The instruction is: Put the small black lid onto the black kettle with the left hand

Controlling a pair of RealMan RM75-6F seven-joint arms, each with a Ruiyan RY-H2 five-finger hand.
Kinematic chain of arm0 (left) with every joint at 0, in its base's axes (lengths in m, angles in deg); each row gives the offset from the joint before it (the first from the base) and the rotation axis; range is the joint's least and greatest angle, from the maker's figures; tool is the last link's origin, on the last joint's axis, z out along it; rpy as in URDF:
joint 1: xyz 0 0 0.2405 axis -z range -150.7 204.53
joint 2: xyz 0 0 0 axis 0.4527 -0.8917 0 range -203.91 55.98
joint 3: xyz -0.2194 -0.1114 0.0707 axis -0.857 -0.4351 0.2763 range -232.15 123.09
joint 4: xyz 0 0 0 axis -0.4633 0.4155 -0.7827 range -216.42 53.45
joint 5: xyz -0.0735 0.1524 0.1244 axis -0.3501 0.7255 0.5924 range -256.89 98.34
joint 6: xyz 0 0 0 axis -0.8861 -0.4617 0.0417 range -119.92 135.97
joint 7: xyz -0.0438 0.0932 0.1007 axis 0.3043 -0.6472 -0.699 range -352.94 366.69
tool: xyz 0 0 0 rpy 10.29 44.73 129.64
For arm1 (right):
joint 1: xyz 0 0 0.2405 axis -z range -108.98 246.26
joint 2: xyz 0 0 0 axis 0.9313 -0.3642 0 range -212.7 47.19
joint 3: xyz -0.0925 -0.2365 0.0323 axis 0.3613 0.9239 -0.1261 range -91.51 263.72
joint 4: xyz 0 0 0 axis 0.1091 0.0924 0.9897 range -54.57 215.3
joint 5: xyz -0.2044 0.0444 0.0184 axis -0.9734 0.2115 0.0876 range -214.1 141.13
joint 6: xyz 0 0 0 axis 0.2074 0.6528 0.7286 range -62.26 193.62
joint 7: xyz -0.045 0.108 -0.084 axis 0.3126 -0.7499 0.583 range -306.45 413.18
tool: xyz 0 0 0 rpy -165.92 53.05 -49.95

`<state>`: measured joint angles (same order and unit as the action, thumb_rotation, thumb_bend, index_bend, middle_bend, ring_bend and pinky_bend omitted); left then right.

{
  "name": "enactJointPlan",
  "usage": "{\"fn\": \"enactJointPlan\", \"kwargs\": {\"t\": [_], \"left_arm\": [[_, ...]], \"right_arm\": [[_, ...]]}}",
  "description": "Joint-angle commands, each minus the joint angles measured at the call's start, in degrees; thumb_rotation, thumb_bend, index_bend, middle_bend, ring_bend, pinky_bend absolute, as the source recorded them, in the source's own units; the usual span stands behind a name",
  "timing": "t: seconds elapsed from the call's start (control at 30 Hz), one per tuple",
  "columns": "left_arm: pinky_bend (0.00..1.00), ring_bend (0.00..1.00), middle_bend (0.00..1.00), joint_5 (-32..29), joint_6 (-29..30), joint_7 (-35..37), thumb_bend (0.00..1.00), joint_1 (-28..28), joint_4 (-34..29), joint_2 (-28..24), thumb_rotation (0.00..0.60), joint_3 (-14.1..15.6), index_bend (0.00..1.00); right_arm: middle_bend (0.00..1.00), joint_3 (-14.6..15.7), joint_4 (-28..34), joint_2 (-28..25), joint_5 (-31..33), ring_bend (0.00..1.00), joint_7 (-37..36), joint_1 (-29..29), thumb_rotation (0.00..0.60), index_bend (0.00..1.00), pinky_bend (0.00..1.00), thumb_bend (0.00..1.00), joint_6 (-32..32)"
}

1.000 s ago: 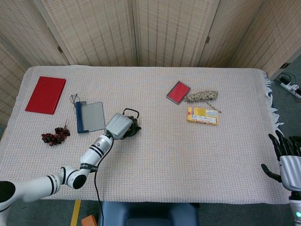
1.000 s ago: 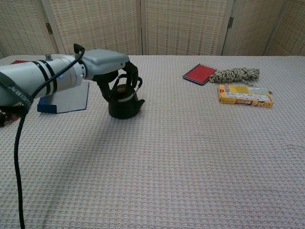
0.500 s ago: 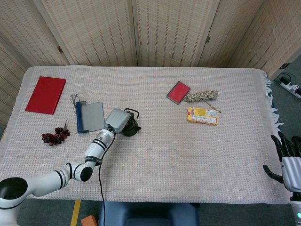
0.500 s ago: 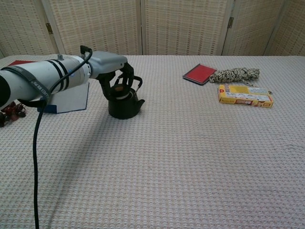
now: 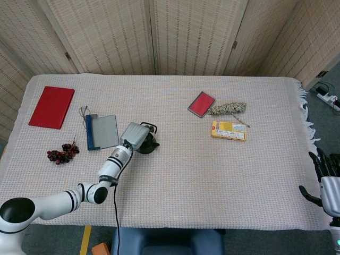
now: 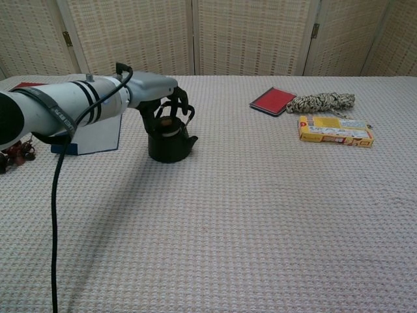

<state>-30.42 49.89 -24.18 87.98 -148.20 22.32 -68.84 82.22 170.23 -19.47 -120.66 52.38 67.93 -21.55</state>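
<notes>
The left hand [image 6: 159, 98] hovers over the black kettle [image 6: 171, 138], dark fingers [image 6: 184, 103] curled round its top; whether they pinch the small lid, or it is seated, I cannot tell.

Small black lid hidden under left hand [image 5: 134, 136]; right hand [image 5: 328, 180] cut by frame edge

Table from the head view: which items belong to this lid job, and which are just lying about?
Job: black kettle, small black lid at its top, left robot hand.
Lying about: red book, blue-grey folder, grapes, red case, rope bundle, yellow box.
</notes>
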Motion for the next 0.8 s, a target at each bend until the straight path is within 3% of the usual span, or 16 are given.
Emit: {"fn": "enactJointPlan", "kwargs": {"t": [0.03, 0.3, 0.8], "left_arm": [[0.90, 0.77, 0.30, -1.3, 0.3, -1.1, 0.21, 0.5, -0.2, 0.0, 0.600, 0.3, 0.21], [0.90, 0.76, 0.23, -2.9, 2.4, -2.5, 0.21, 0.8, -3.5, -1.2, 0.600, 1.1, 0.14], [0.90, 0.77, 0.23, 3.1, 8.2, -2.0, 0.21, -3.4, -17.0, -8.5, 0.600, 5.7, 0.22]], "right_arm": [[0.00, 0.0, -0.1, 0.1, 0.1, 0.11, -0.1, 0.0, 0.600, 0.00, 0.00, 0.26, 0.1], [0.00, -0.3, -0.6, 0.2, 0.1, 0.11, -0.7, 0.0, 0.600, 0.00, 0.00, 0.26, 0.0], [0.00, -0.5, -0.6, 0.3, 0.2, 0.12, -0.4, -0.6, 0.600, 0.00, 0.00, 0.26, 0.9]]}}
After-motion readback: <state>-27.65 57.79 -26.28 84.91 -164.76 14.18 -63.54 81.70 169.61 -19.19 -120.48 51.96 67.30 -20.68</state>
